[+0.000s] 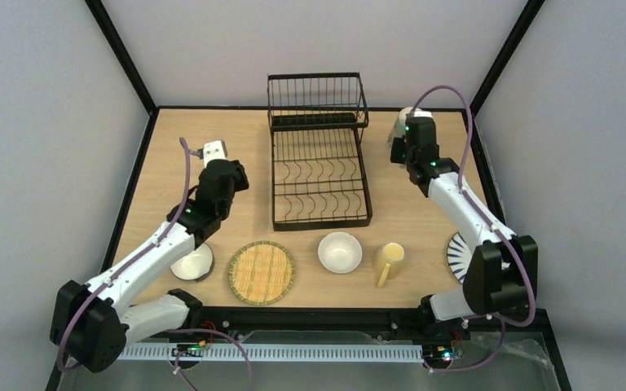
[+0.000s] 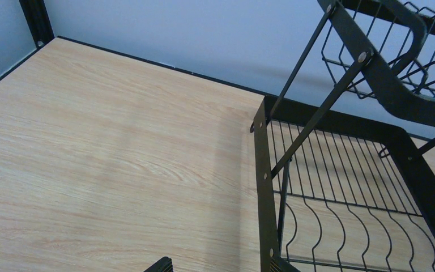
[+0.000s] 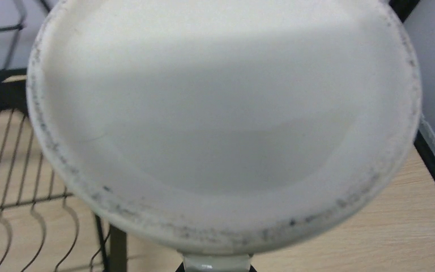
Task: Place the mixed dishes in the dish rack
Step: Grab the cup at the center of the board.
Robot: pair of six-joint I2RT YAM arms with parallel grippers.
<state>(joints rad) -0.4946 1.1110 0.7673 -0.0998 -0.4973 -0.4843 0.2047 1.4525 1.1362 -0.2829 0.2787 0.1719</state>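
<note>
The black wire dish rack (image 1: 319, 155) stands at the table's back centre. My right gripper (image 1: 407, 140) hovers just right of the rack, shut on the rim of a white plate (image 3: 221, 107) with a speckled edge; the plate fills the right wrist view. My left gripper (image 1: 227, 167) is open and empty left of the rack, whose left frame (image 2: 263, 170) shows in the left wrist view. Along the front lie a bowl (image 1: 191, 262) half under the left arm, a woven bamboo plate (image 1: 261, 271), a white bowl (image 1: 340, 252), a pale yellow mug (image 1: 389, 261) and a blue-striped plate (image 1: 459, 257).
The rack's raised basket tier (image 1: 318, 102) sits at its far end, above the slotted lower tray (image 1: 320, 183). Black frame posts and grey walls close in the table's back and sides. The right arm's elbow covers part of the blue-striped plate.
</note>
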